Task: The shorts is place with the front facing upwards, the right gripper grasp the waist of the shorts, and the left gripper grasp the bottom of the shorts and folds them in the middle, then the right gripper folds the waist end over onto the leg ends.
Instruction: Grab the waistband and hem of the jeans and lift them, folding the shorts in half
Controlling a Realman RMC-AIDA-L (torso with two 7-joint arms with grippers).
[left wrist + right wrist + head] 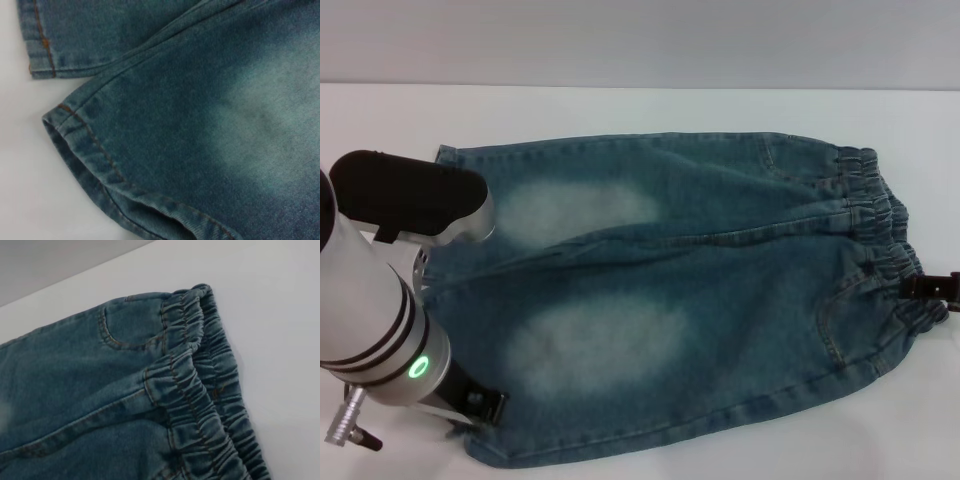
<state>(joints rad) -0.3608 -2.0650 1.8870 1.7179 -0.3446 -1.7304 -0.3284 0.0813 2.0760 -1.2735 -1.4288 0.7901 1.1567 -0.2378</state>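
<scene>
The blue denim shorts (670,300) lie spread flat on the white table (620,110), two pale patches facing up. The ruched waist (880,220) is at the right, and the bottom (446,158) points left. My left gripper (482,405), on the arm with the green ring, sits at the near leg's hem by the front left corner. That arm covers much of the hem. The left wrist view shows the stitched leg hem (85,135) close up. My right gripper (930,288) shows only as a black tip at the near end of the waist. The right wrist view shows the waistband (200,390).
The shorts reach almost to the front edge of the head view. Bare white table lies behind them and to the right of the waistband (280,340). A grey wall rises beyond the table's far edge.
</scene>
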